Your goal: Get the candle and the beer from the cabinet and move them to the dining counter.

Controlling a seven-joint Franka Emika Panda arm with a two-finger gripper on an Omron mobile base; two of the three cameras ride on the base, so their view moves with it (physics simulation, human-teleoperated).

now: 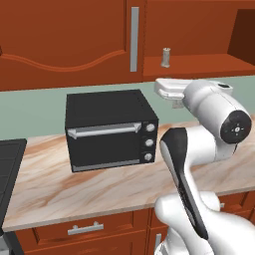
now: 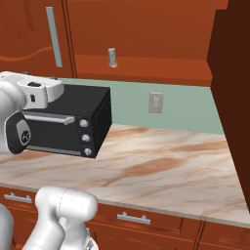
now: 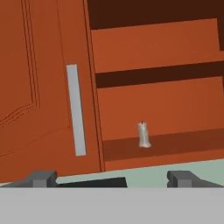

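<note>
The candle, a small pale stub, stands alone on the lowest shelf of the open cabinet. Left of it is the closed cabinet door with its long grey bar handle. My gripper is open, its fingers wide apart, below and in front of the shelf, a good way short of the candle. Nothing is between the fingers. The beer is out of view, and so is the dining counter.
A black toaster oven sits on the marbled kitchen counter just under my hand. A dark stove edge lies far left. A tall wooden side wall stands on the right, with a wall outlet beside it.
</note>
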